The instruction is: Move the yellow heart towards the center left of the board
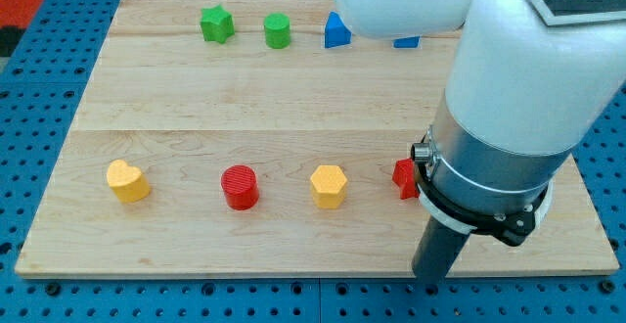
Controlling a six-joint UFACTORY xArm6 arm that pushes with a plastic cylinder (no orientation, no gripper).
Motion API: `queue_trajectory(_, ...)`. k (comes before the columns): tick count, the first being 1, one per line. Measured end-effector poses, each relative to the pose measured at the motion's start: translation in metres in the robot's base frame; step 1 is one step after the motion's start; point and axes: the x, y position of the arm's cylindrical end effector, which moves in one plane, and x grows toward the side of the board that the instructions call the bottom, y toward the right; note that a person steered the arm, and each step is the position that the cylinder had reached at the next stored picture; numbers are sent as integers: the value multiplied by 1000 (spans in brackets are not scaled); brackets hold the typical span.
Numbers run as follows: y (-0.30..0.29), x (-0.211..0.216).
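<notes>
Now, your yellow heart (128,180) sits flat near the board's (245,108) left edge, lobes leftward; my tip (427,282) at bottom edge, no fingers.

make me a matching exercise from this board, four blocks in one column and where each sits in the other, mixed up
Things:
1. yellow heart
2. green star
3. red cylinder
4. yellow hexagon

Places:
A. top row, furthest to the view's left
B. bottom row, between the red cylinder and my tip
C. bottom row, nearest the board's left edge
D. bottom row, between the two yellow blocks

Pairs: 1-C, 2-A, 3-D, 4-B
</notes>
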Motion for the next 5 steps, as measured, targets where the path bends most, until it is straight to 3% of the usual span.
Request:
queue_trajectory(1,-6,0)
queue_trajectory(3,-83,1)
queue_trajectory(5,-239,-14)
